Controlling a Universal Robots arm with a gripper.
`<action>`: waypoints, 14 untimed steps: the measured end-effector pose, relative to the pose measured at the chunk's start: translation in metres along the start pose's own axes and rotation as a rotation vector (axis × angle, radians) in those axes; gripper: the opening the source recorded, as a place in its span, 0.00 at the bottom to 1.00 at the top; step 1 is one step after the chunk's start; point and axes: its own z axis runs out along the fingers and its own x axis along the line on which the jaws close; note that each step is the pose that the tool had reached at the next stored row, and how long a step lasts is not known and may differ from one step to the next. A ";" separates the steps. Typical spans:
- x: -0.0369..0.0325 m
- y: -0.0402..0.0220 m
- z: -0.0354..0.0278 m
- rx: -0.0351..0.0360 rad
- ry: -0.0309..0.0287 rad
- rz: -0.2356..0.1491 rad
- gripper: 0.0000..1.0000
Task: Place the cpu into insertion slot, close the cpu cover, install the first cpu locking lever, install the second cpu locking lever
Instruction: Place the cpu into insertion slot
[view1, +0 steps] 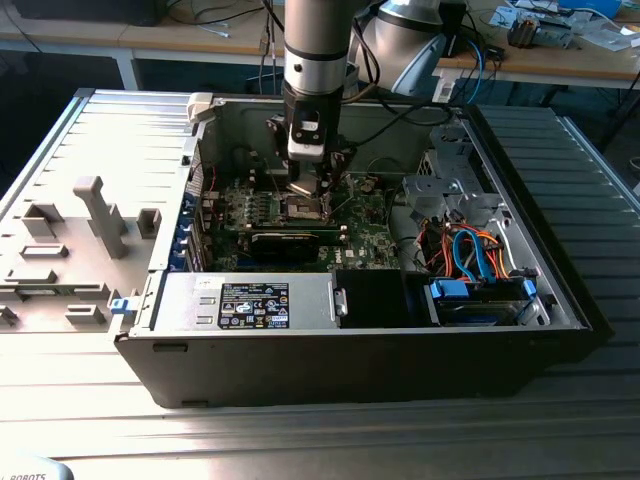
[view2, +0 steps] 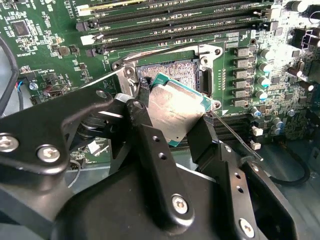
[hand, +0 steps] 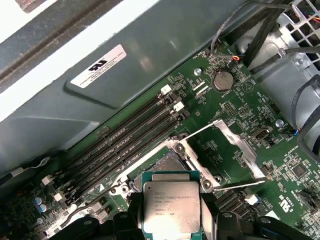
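Note:
My gripper (view2: 172, 125) is shut on the cpu (view2: 175, 107), a flat square chip with a silver top and green rim, and its black fingers (view2: 142, 125) press on two opposite edges. The chip hangs tilted just above the insertion slot (view2: 172, 70), partly covering it. In the first wrist view the cpu (hand: 171, 205) sits just short of the open insertion slot (hand: 162, 162). The cpu cover (hand: 240, 147) stands swung open beside the socket. Two thin locking levers (view2: 150, 52) (view2: 235, 135) stick out, unlatched. In the exterior view the gripper (view1: 305, 188) is low over the insertion slot (view1: 300, 208).
Long black memory slots (hand: 125, 145) run beside the socket. A black expansion card (view1: 290, 240) lies just in front of it. Bundled cables (view1: 470, 250) and a drive bay fill the case at the exterior view's right. The case walls (view1: 210, 130) enclose the board.

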 end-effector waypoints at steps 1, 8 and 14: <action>0.0001 -0.0001 0.0005 -0.0005 -0.0006 0.040 0.55; 0.0001 -0.0001 0.0009 -0.0006 -0.0010 0.064 0.55; 0.0001 -0.0001 0.0011 -0.0007 -0.0015 0.081 0.55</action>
